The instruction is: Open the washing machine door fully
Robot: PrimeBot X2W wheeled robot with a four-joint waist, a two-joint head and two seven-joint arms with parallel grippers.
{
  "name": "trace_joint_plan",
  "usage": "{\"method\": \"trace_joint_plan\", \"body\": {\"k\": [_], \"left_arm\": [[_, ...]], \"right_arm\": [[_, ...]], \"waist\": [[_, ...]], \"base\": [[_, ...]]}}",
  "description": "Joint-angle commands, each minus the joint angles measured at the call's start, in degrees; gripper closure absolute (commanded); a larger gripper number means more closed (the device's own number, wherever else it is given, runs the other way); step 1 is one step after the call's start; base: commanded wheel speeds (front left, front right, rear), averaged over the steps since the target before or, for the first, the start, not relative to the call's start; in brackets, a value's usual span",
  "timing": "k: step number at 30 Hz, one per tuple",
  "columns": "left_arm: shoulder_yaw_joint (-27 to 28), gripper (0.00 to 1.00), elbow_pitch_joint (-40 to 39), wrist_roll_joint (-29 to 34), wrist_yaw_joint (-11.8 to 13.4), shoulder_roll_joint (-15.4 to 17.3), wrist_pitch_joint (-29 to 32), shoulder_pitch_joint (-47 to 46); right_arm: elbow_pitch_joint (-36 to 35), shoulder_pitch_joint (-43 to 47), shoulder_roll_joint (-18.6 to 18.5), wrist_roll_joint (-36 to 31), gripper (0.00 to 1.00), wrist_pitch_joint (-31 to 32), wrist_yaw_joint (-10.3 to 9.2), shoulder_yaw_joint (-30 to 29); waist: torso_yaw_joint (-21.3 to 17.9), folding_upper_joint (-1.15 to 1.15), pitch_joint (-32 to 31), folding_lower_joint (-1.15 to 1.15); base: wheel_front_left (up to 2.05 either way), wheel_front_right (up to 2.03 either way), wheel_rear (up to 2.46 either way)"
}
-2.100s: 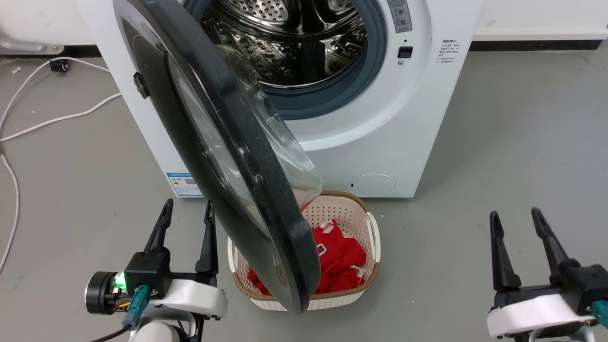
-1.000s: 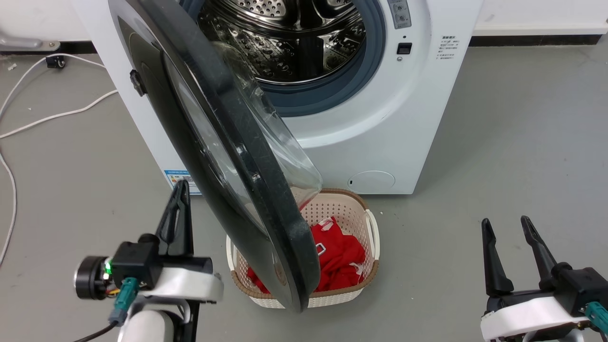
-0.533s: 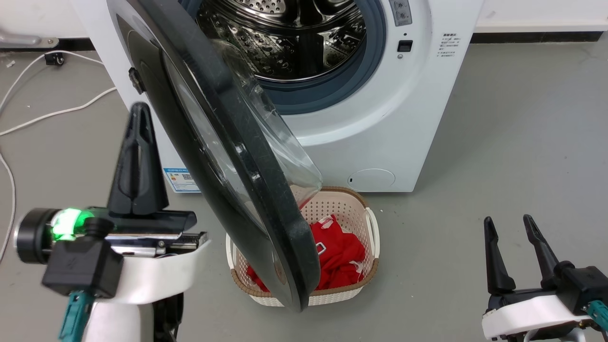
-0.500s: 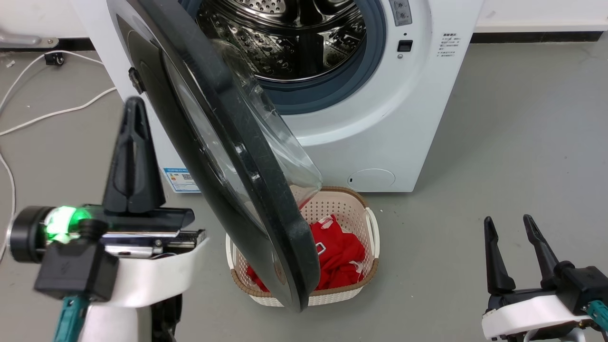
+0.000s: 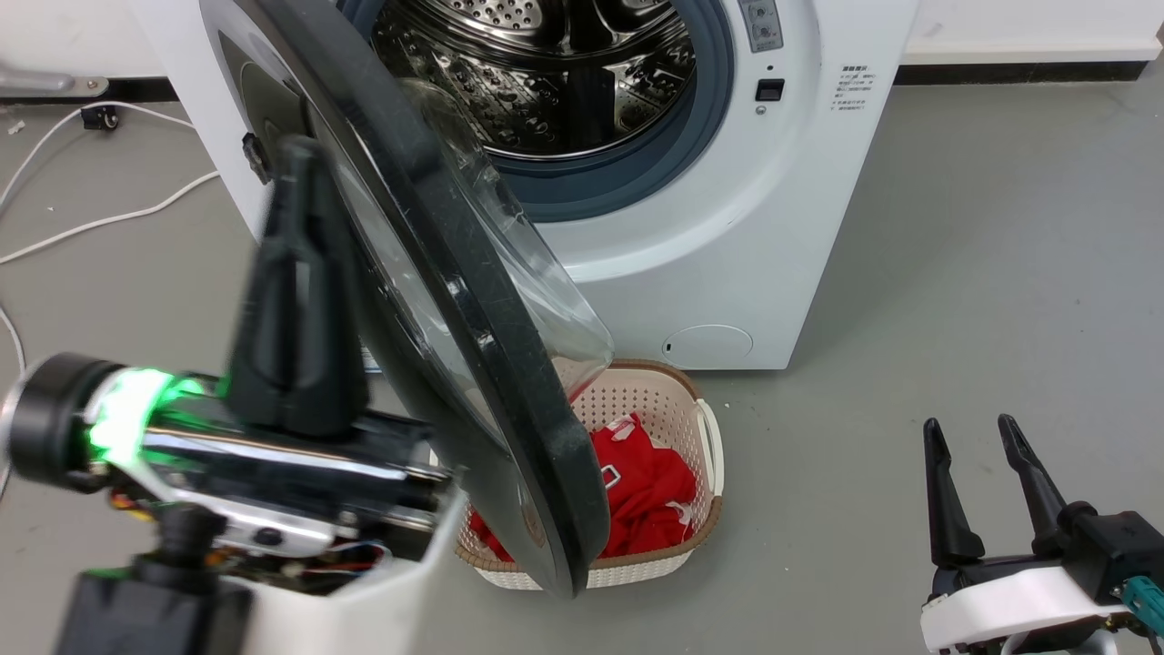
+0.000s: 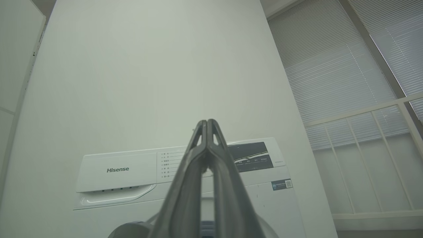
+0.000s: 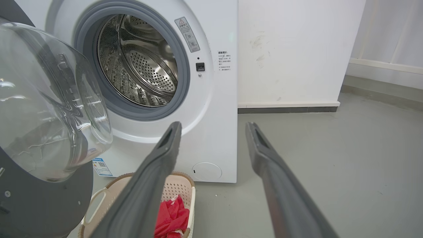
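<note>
The washing machine door [image 5: 536, 428] [image 7: 49, 99] stands part way open, its low edge over a basket [image 5: 675, 374] of red clothes [image 5: 647, 491]. The left jaws are pressed shut on nothing, close beside the door's black outer side. The right jaws gape wide and empty, far off to its right.

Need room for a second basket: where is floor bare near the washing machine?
Bare grey floor lies right of the washing machine, ahead of the right gripper. Crowded in front: the washing machine door overhangs the laundry basket, with the left gripper beside it. White cables lie at left.
</note>
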Motion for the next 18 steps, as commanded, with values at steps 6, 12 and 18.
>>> {"method": "trace_joint_plan", "body": {"k": [6, 12, 18], "left_arm": [[-7.97, 1.0, 1.85, -2.4, -2.87, 0.14, 3.87, 2.99], [-13.05, 1.0, 3.77, -5.1, -3.83, 1.15, 8.57, 7.21], [-18.4, 1.0, 6.36, -7.77, -4.64, 3.16, 12.91, 10.88]], "right_arm": [[0.05, -0.2, 0.14, 0.38, 0.0, 0.13, -0.04, 0.18], [-0.04, 0.2, 0.14, 0.48, 0.0, 0.3, -0.04, 0.23], [-0.02, 0.63, 0.14, 0.35, 0.0, 0.66, -0.04, 0.14]], "waist": [[-0.18, 0.0, -0.29, 0.0], [-0.34, 0.0, -0.56, 0.0], [0.17, 0.0, -0.42, 0.0]], "base": [[0.0, 0.0, 0.0], [0.0, 0.0, 0.0], [0.0, 0.0, 0.0]]}}
